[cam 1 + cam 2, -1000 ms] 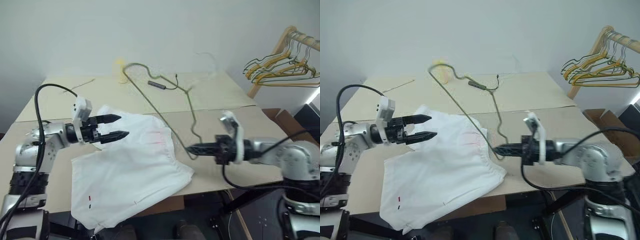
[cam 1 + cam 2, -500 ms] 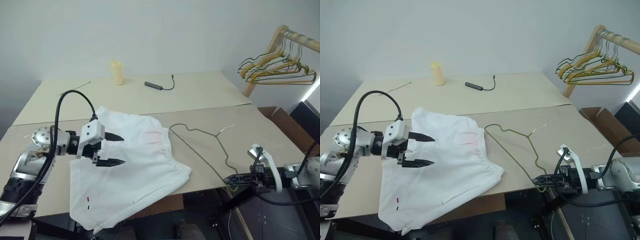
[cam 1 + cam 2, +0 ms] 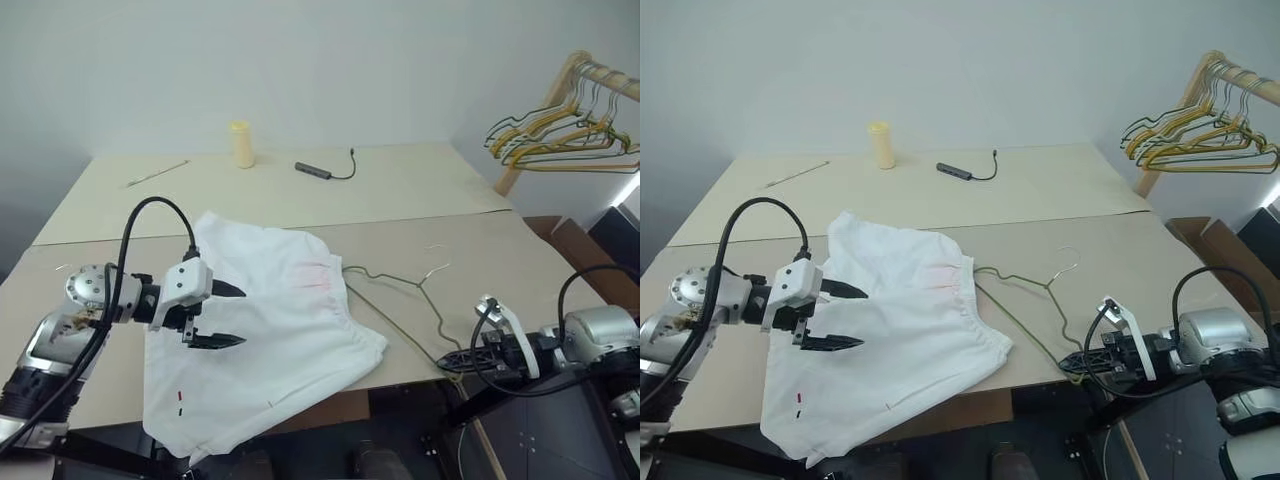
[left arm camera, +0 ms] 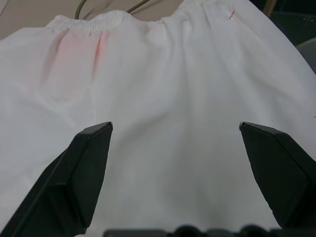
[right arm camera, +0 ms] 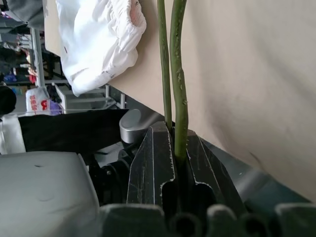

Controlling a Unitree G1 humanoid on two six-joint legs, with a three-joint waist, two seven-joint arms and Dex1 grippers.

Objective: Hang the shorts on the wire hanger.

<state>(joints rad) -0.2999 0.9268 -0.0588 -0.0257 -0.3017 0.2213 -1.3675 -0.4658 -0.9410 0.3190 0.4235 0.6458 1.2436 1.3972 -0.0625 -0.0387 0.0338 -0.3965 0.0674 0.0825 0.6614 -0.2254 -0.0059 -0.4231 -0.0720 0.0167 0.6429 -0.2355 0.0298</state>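
Observation:
The white shorts (image 3: 280,325) lie spread on the table's left half, with one leg hanging over the front edge. My left gripper (image 3: 238,315) hovers open just above their left part, the fabric showing between its fingers (image 4: 89,163). The wire hanger (image 5: 178,89) lies flat on the table to the right of the shorts' waistband (image 4: 94,19), its hook pointing toward the back. At the table's front edge my right gripper (image 3: 450,362) is shut on the hanger's near corner.
A pale yellow cylinder (image 3: 241,144), a dark adapter with a cable (image 3: 313,171) and a thin stick (image 3: 157,173) lie on the beige table (image 3: 480,240) at the back. A wooden rack with bunched yellow and green hangers (image 3: 565,135) stands at the right.
My right gripper has swung down and to the right with the hanger, which went from raised over the table to lying flat. The left gripper has sunk a little toward the shorts.

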